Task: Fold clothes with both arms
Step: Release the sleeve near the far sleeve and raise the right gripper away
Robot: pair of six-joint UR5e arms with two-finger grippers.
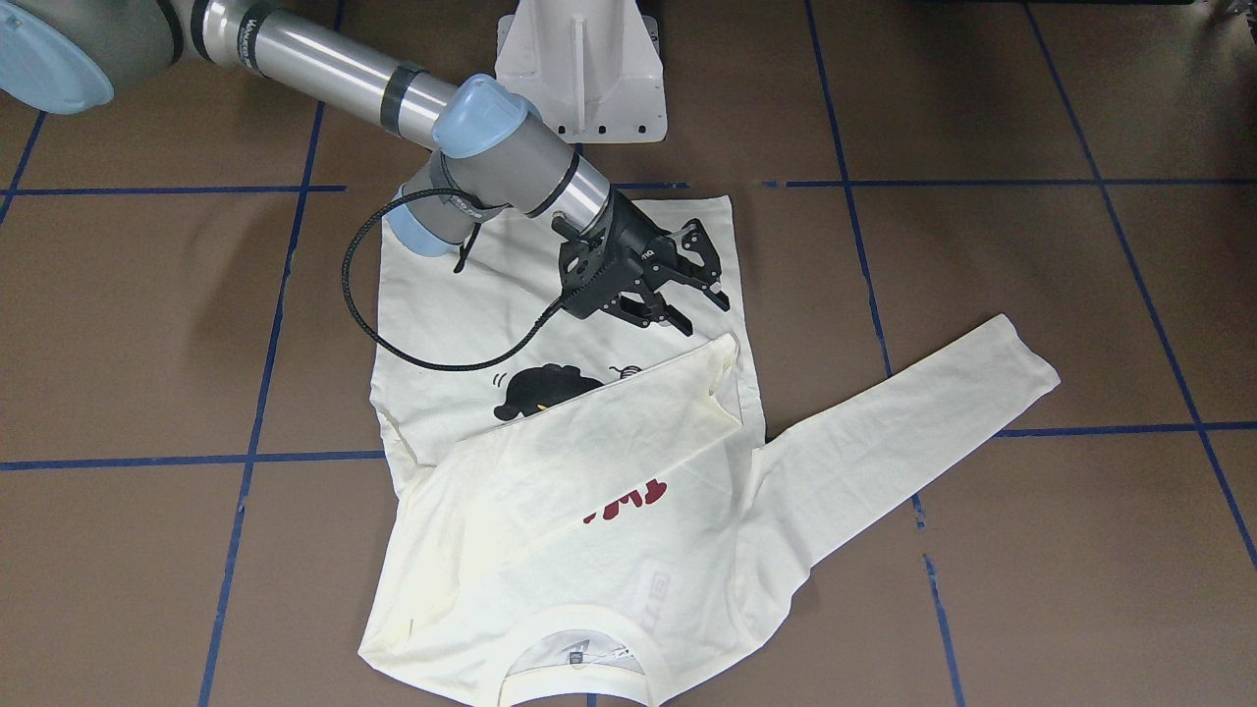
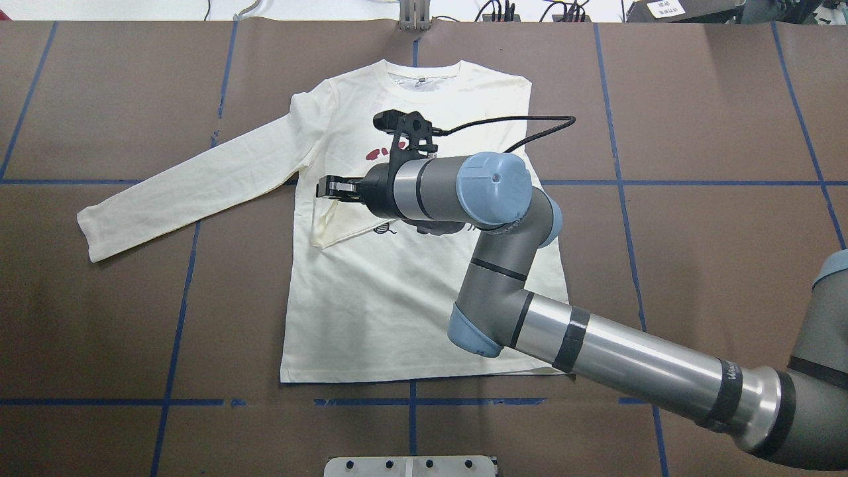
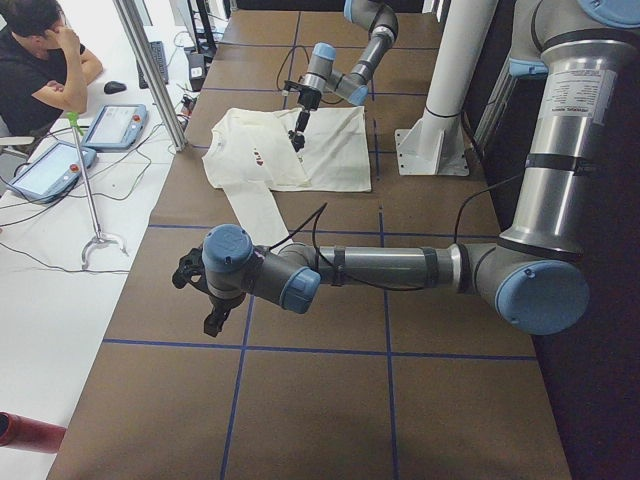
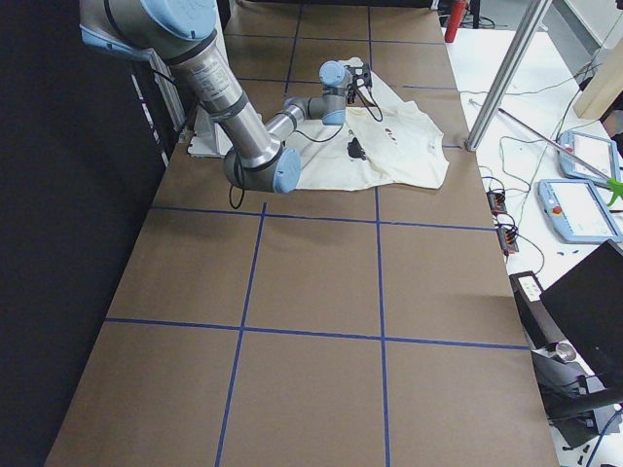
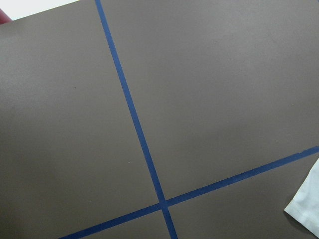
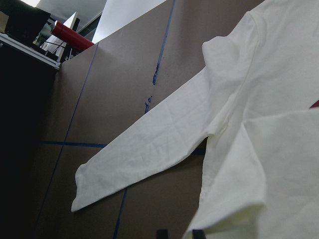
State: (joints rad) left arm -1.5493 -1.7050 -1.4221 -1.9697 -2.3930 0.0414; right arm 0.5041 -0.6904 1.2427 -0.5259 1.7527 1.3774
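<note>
The T-shirt (image 2: 397, 311) lies print-up on the bench (image 2: 702, 265), one sleeve folded across its chest. The right arm (image 1: 511, 157) hovers over that cuff, jaws apart and empty. The left arm (image 3: 380, 268) hangs well clear, probably to leave room; I cannot tell how its jaws stand.

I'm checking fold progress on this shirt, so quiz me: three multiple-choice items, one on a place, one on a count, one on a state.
1. Where is the right gripper?
A) above the shirt, over its body
B) above the neck opening
C) above bare table

2. How many sleeves lie folded across the front?
A) none
B) one
C) two

3. The right gripper is:
A) open and empty
B) shut on a sleeve
C) shut on the hem

Answers:
1 A, it hangs near the folded sleeve, by its end.
2 B, the other sleeve lies stretched out flat.
3 A, its jaws stand apart with nothing between them.
</note>
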